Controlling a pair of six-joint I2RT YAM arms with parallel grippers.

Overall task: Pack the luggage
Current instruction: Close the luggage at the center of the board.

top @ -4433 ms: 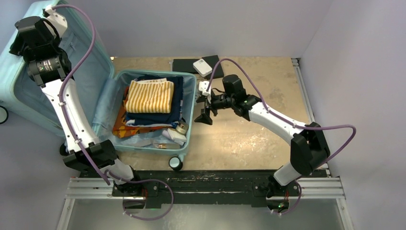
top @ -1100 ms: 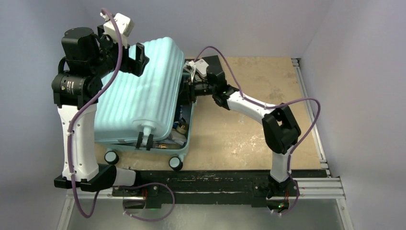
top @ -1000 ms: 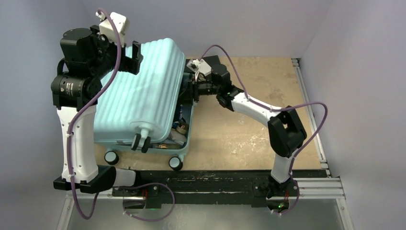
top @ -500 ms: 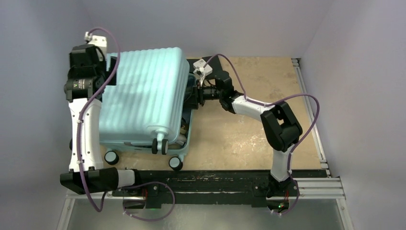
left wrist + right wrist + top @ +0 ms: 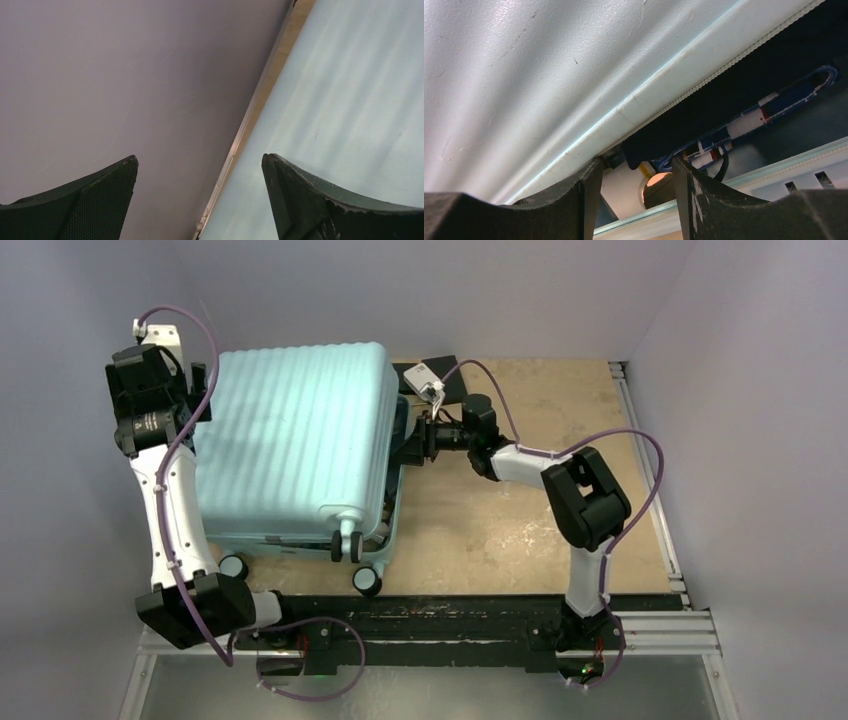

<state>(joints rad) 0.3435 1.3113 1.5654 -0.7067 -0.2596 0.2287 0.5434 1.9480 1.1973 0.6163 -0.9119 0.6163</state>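
Top external: luggage near-far, wheels-nearward; left end effector wide; right end effector narrower

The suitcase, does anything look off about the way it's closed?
Yes. The luggage lid is down but not flush: along the side facing the right gripper a gap shows, and the right wrist view shows dark clothing and a blue, white and red striped strap sitting in that gap.
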